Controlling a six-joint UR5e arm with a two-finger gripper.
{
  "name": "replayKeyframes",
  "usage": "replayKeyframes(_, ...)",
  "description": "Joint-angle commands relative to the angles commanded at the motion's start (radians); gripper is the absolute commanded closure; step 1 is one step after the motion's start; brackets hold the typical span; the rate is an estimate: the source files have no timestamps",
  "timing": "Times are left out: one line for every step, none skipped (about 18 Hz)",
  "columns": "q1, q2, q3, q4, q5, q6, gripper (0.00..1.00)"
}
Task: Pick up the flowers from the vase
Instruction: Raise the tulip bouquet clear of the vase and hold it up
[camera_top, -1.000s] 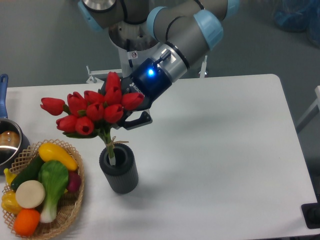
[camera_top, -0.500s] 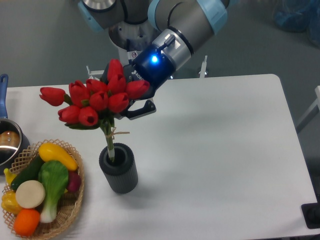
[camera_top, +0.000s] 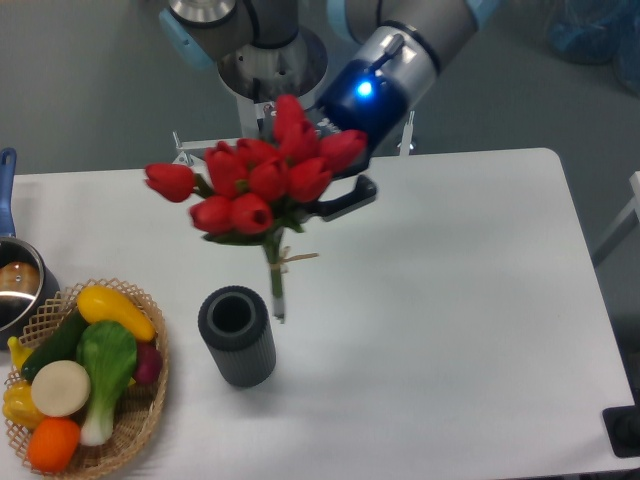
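Where the stems were sitting in the vase a moment ago, the gripper is now holding the flowers clear above it, red buds bunched, twine-tied stems dangling just right of its mouth.

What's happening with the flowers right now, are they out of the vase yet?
Yes. The arm's hand holds the bunch of red tulips just below the blooms and has it raised above the table. The stems hang free beside the dark ribbed vase, whose mouth is now empty. The vase stands upright on the white table, next to the wicker basket of toy vegetables.
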Motion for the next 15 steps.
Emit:
replayKeyframes(0.015,-0.002,0.000,0.002,0.000,0.009,0.71)
replayKeyframes(0.031,-0.003,0.003,0.002,0.002,0.017,0.71)
replayKeyframes(0.046,-0.003,0.003,0.002,0.000,0.022,0.71)
replayKeyframes(0.063,-0.002,0.003,0.002,0.000,0.023,0.71)
replayKeyframes(0.075,-0.003,0.002,0.002,0.000,0.025,0.71)
replayKeyframes(0.080,-0.002,-0.006,0.000,0.000,0.037,0.71)
replayKeyframes(0.081,-0.002,-0.014,-0.002,0.002,0.057,0.71)
replayKeyframes(0.086,0.000,-0.018,-0.002,0.003,0.067,0.71)
replayKeyframes(0.089,0.000,-0.017,-0.002,0.003,0.068,0.71)
replayKeyframes(0.094,0.000,-0.015,-0.002,0.005,0.068,0.71)
replayKeyframes(0.104,0.000,-0.014,-0.002,0.003,0.068,0.71)
replayKeyframes(0.110,0.000,-0.014,-0.002,0.003,0.068,0.71)
replayKeyframes(0.111,0.000,-0.015,-0.002,0.005,0.068,0.71)
replayKeyframes(0.111,0.000,-0.017,-0.002,0.005,0.069,0.71)
replayKeyframes(0.111,0.000,-0.017,-0.002,0.005,0.069,0.71)
